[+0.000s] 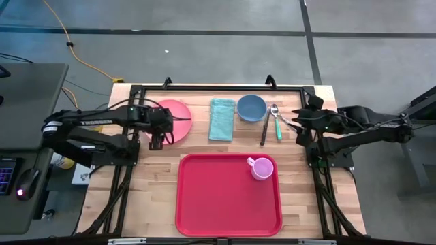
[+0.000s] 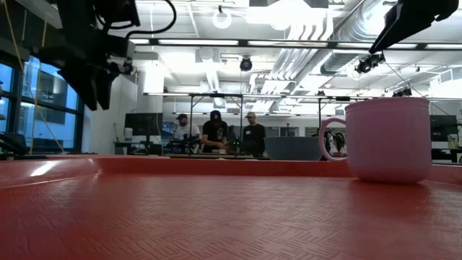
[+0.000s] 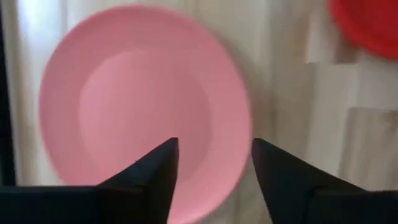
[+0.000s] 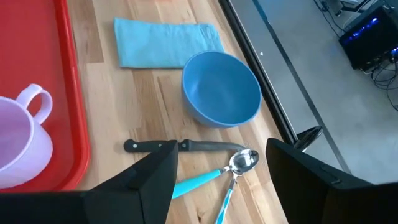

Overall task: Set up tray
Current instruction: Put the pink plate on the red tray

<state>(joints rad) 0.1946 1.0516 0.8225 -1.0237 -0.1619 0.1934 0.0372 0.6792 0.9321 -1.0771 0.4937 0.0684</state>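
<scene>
The red tray (image 1: 204,204) lies at the table's near middle, with a pink mug (image 1: 261,167) standing in its far right corner. A round pink plate (image 1: 174,116) lies flat on the wood at the far left. My left gripper (image 3: 214,168) hangs open above the plate's near edge, pointing steeply down, one finger over the plate and one over the wood beside it. My right gripper (image 4: 221,162) is open in the air at the far right, above a black-handled knife (image 4: 186,146) and a spoon (image 4: 242,160).
A folded teal napkin (image 1: 221,119) and a blue bowl (image 1: 251,107) lie between the plate and the cutlery. A teal-handled utensil (image 1: 278,129) rests beside the knife. A black frame runs along the table's far edge. People stand in the room beyond.
</scene>
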